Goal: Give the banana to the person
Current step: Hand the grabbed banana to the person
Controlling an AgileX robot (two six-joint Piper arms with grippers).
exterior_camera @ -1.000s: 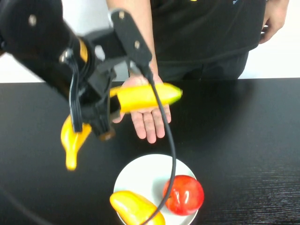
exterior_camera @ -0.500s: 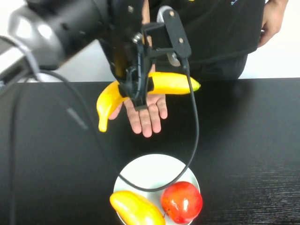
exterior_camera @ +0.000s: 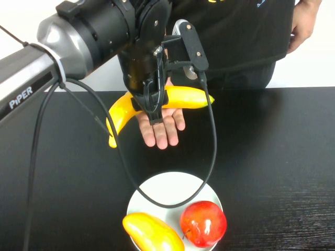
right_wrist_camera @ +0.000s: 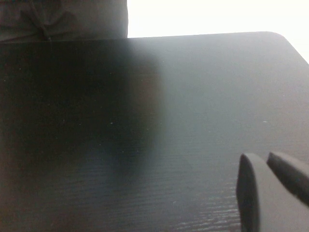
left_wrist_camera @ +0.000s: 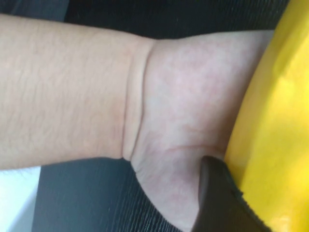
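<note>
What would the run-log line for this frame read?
left end effector: shut on banana, over person's open palm | right end effector: shut, low over black table | handover: not released

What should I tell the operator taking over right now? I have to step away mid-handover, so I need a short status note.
Left gripper: shut on the banana, holding it across the person's open palm at the far edge of the table.
Right gripper: parked low over bare table, fingers together, holding nothing.
Other things: white plate at the near edge with a red apple and a yellow mango-like fruit; not part of the job.
Done: banana picked up and carried to the hand.
Left: open the left gripper so the person takes the banana, then pull the arm back.
</note>
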